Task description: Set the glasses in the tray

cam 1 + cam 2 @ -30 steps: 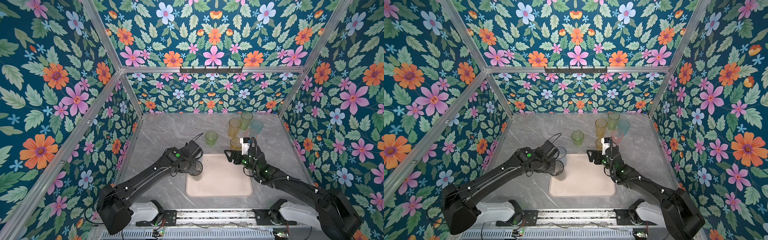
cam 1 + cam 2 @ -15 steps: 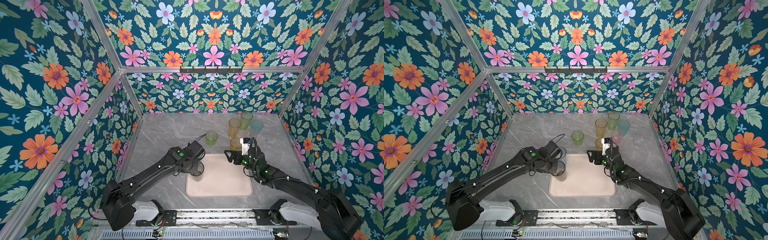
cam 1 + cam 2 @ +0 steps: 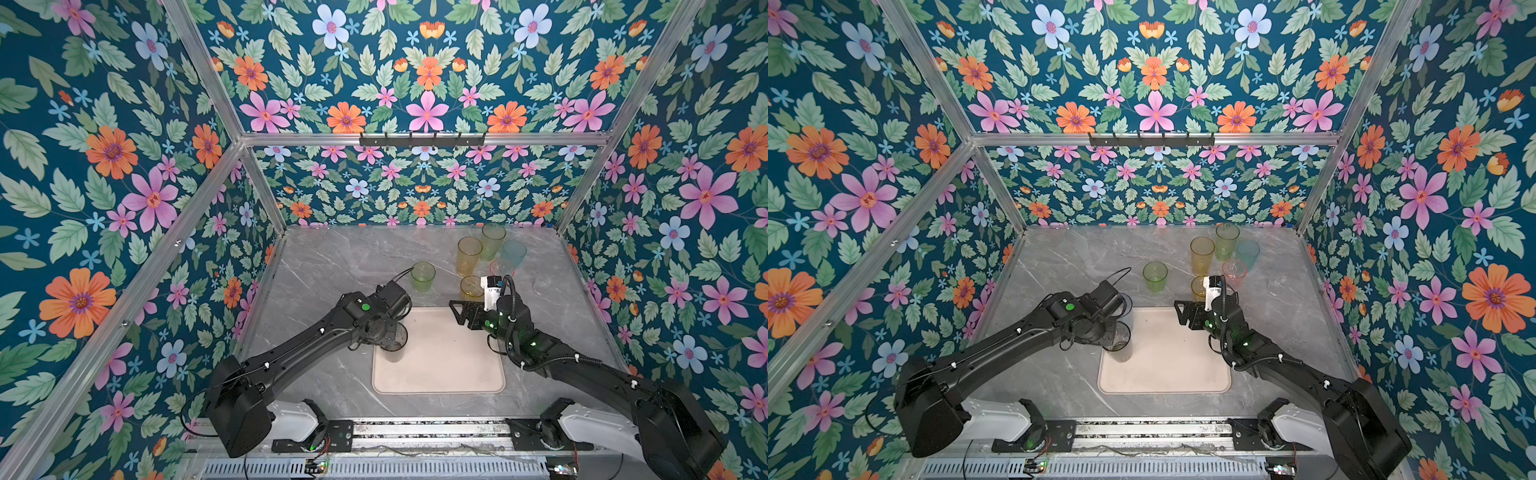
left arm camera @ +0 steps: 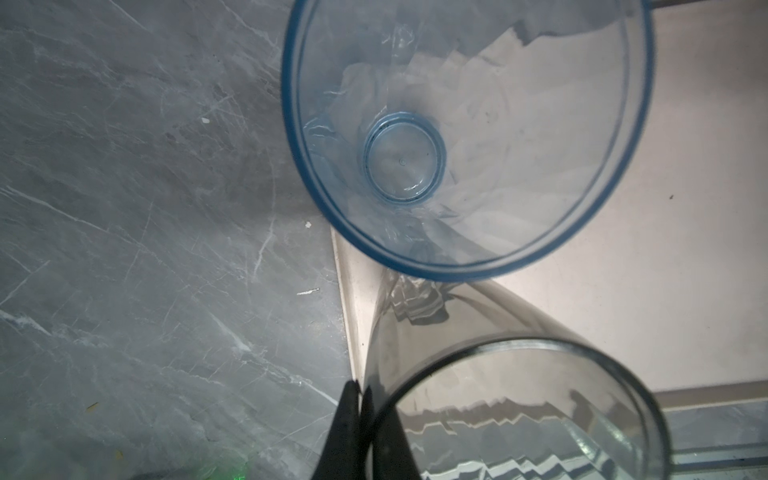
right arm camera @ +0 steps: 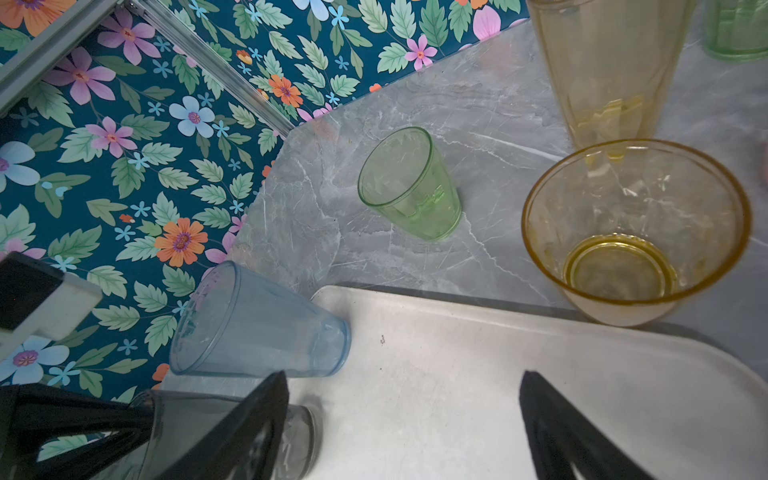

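From above I can't read the left claw (image 4: pixel 360 388) at all (its own wrist covers it). The left wrist camera can, and shows it pinched shut on the rim wall of the smoke-grey tumbler (image 4: pixel 498 390), one tip outside, one apparently inside. That tumbler is at the left side of the tray (image 3: pixel 440 365), close to its edge; whether its base rests there or hangs just above, I can't tell. The blue tumbler (image 5: pixel 257 324) stands in the tray's far-left corner, just beside the grey one. It is plain in both wrist views but almost lost behind the left arm in both top views. The right claw (image 5: pixel 401 384) is spread wide and empty over the tray's far-right corner, with the short amber tumbler (image 5: pixel 636 232) on the table (image 3: pixel 332 266) just beyond the rim. The short green tumbler (image 3: pixel 423 276) stands alone further left. The tall yellow tumbler (image 3: pixel 468 255), tall green tumbler (image 3: pixel 492 241), teal tumbler (image 3: pixel 513 253) and pink tumbler (image 3: pixel 1234 272) cluster at the back right. A clear tumbler (image 3: pixel 542 286) near them is barely visible.
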Tool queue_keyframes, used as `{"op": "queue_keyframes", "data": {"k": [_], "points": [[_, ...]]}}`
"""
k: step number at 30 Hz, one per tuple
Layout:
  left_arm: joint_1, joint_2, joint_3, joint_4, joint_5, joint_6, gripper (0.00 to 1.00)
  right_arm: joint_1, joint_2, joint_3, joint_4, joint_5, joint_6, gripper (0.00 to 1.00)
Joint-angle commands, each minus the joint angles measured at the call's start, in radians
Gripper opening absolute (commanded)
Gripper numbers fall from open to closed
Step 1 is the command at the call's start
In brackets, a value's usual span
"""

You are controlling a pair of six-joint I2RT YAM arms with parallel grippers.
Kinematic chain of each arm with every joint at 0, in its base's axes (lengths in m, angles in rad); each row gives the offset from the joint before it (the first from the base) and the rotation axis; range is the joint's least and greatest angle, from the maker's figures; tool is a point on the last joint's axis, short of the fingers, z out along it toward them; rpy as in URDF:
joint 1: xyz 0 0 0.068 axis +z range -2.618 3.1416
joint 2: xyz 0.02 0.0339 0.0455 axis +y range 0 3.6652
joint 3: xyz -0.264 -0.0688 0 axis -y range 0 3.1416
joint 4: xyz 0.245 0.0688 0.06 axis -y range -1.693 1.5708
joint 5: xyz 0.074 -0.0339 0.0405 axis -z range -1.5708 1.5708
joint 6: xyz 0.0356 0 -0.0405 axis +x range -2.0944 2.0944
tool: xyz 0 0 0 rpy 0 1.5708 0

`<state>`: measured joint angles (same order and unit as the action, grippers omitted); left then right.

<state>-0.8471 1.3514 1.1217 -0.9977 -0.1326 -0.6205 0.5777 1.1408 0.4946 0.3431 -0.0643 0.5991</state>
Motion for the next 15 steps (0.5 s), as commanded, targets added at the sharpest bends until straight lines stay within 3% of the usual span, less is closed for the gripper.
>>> {"op": "queue_keyframes", "data": {"k": [1,5,11,15], "points": [[-0.001,0.004,-0.002,-0.013,-0.017,0.004,0.00,0.001,-0.004,-0.002,0.040,0.015,0.012,0.88],[-0.001,0.015,-0.004,-0.012,-0.019,0.004,0.00,0.000,-0.005,-0.004,0.042,0.015,0.013,0.88],[-0.001,0.016,0.000,-0.009,-0.017,0.002,0.12,0.001,-0.004,-0.004,0.042,0.014,0.012,0.88],[-0.001,0.017,-0.003,-0.005,-0.018,0.003,0.12,0.000,-0.005,-0.002,0.042,0.015,0.013,0.88]]}}
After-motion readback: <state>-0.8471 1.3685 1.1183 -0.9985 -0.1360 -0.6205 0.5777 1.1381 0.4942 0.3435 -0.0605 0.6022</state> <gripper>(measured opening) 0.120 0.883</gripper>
